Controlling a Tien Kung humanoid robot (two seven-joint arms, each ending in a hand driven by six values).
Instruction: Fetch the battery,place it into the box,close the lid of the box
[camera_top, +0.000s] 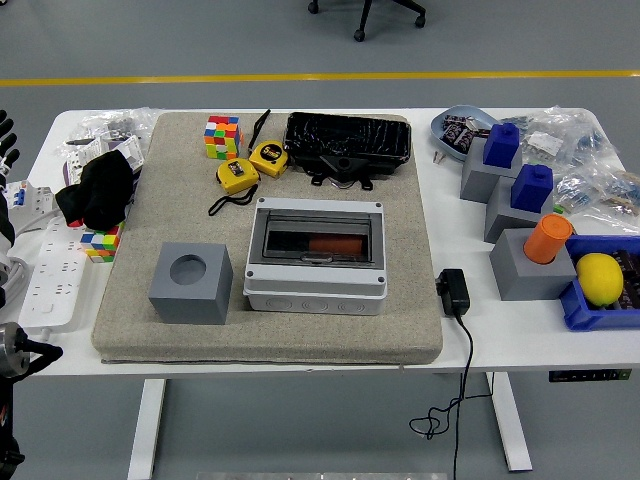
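Head view, operator note: your battery (322, 244), the reddish cylinder, already lies inside the grey box (316, 257) near the middle of the mat (410, 300), and the smoked transparent lid (316, 240) appears to be down over it. Judgement: fetch and place are done and the closing step looks complete or nearly so; you cannot tell from this angle whether the lid's latch is fully seated. If it is not, your next move calls for a light downward press on the lid's front edge.

Left robot hand (8, 145): only dark fingertips show at the tabletop's (450, 340) left edge, well apart from the box; whether they are released or clenched cannot be told. Right robot hand is out of view.

Around the box: grey cube with a round hole (191, 283) just beside it on the left, black tray (348, 142) behind it, two yellow tape measures (252, 166) and a puzzle cube (222, 136) toward the mat's far left. Power adapter (453, 293) lies off the mat's right edge. Any reach from the left must clear the grey cube.
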